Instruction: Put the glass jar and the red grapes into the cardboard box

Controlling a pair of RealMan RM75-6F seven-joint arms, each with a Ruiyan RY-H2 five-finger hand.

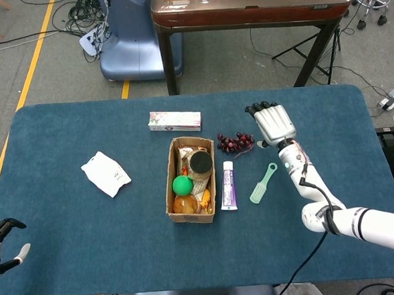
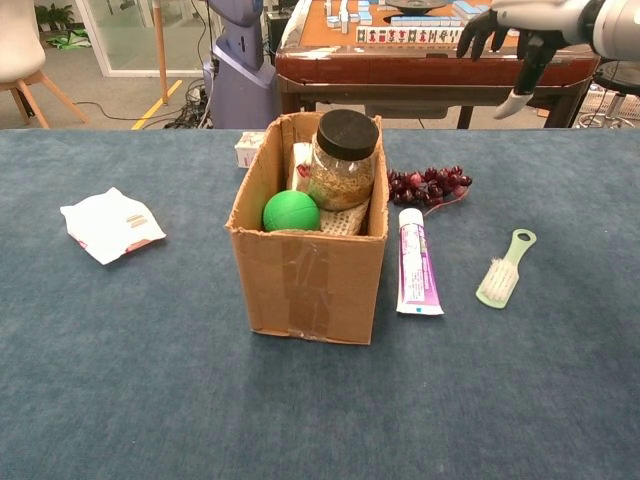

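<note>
Black-lidded glass jar (image 2: 342, 160) sitting inside brown cardboard box (image 2: 305, 280); dark red grapes (image 1: 235, 142) lying just beside box. Your right robot hand (image 1: 273, 122) hovering empty, fingers apart, near grapes for pickup.

Matt cardboard box (image 2: 308, 285) (taped), glossy glass jar (image 2: 342, 162)

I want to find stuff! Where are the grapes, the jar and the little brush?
red grapes (image 2: 428, 186): chest view, middle of the bunch on the table.
glass jar (image 2: 342, 160): chest view, its glass side, inside the cardboard box.
brush (image 1: 263, 183): head view, middle of its green handle.
</note>
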